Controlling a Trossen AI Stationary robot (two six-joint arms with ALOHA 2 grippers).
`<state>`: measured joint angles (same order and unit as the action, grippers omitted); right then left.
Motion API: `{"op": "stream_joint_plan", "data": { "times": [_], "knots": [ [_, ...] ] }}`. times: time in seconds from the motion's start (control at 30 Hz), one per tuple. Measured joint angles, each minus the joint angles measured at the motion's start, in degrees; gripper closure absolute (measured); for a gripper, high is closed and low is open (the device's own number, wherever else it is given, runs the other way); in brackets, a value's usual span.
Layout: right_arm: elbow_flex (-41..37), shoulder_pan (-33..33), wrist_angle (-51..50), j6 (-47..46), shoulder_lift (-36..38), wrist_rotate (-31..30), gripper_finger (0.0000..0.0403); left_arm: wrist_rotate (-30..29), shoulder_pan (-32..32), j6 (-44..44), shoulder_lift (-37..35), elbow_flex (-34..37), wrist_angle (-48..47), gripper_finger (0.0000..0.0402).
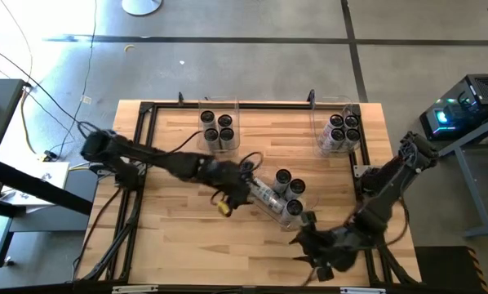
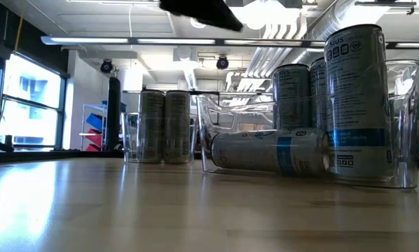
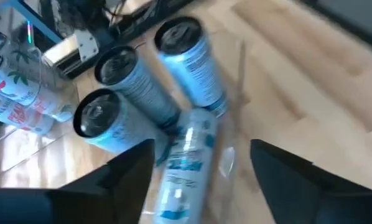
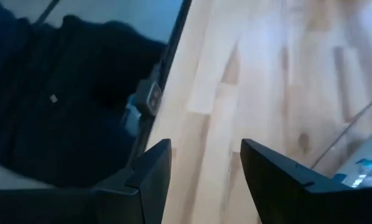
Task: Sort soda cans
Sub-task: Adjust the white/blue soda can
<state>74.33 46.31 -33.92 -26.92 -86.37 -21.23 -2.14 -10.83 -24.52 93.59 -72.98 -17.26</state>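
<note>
While reaching low, left gripper (image 3: 201,158) open over fallen can (image 3: 185,163)

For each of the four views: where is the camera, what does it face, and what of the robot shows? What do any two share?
High: overhead, straight down on the table; both arms, left tool, right tool.
Low: table height, level across bins; one dark arm part at the top.
Left wrist: over the lying can and three upright cans; own open fingers.
Right wrist: on bare wood; own open fingers.
Shared: low and left wrist both show the lying can.
</note>
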Motion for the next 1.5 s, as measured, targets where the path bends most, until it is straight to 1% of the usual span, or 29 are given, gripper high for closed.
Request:
{"op": "stream_joint_plan", "data": {
  "times": [0.13, 0.23, 0.3, 0.4, 0.53, 0.6, 0.9, 1.1, 1.27, 1.4, 1.5],
  "knots": [
    [0.25, 3.50, -0.09, -1.45, 0.00, -9.72, 0.0215, 1.93, 3.58, -5.40, 7.84, -8.17, -6.86, 0.0103],
    [0.27, 5.09, -0.01, -1.61, 0.01, -14.39, 0.0215, 1.95, 5.25, -10.50, 13.95, -14.54, -15.69, 0.0094],
    [0.27, 5.59, 0.27, -1.59, 0.02, -15.94, 0.0215, 1.95, 5.86, -12.60, 17.43, -17.69, -19.36, 0.0094],
    [0.27, 5.66, 0.36, -1.59, 0.04, -16.60, 0.0215, 2.06, 6.85, -14.08, 21.85, -21.12, -22.44, 0.0102],
    [0.07, 5.55, 0.97, -1.60, 0.06, -16.77, 0.0215, 2.04, 8.50, -13.84, 26.43, -24.78, -25.20, 0.0117],
    [-0.05, 5.59, 0.78, -1.61, 0.07, -16.74, 0.0215, 2.35, 9.18, -13.64, 28.08, -25.42, -25.84, 0.0123],
    [-0.10, 5.44, 1.04, -1.39, 0.09, -16.76, 0.0215, 3.73, 9.70, -17.05, 29.78, -25.52, -26.61, 0.0133],
    [-0.14, 5.44, 1.02, -1.25, 0.09, -17.29, 0.0215, 2.29, 9.53, -17.65, 27.86, -25.15, -25.82, 0.0133],
    [-0.16, 5.44, 0.80, -1.24, 0.09, -17.60, 0.0215, -1.59, 9.25, -18.00, 25.44, -25.02, -24.59, 0.0133],
    [-0.16, 5.44, 0.76, -1.41, 0.09, -17.62, 0.0215, -1.17, 8.88, -17.27, 26.06, -25.08, -21.73, 0.0133],
    [-0.16, 5.44, 0.71, -1.18, 0.09, -17.64, 0.0214, -0.23, 8.27, -21.30, 27.53, -25.04, -21.48, 0.0133]
  ]
}}
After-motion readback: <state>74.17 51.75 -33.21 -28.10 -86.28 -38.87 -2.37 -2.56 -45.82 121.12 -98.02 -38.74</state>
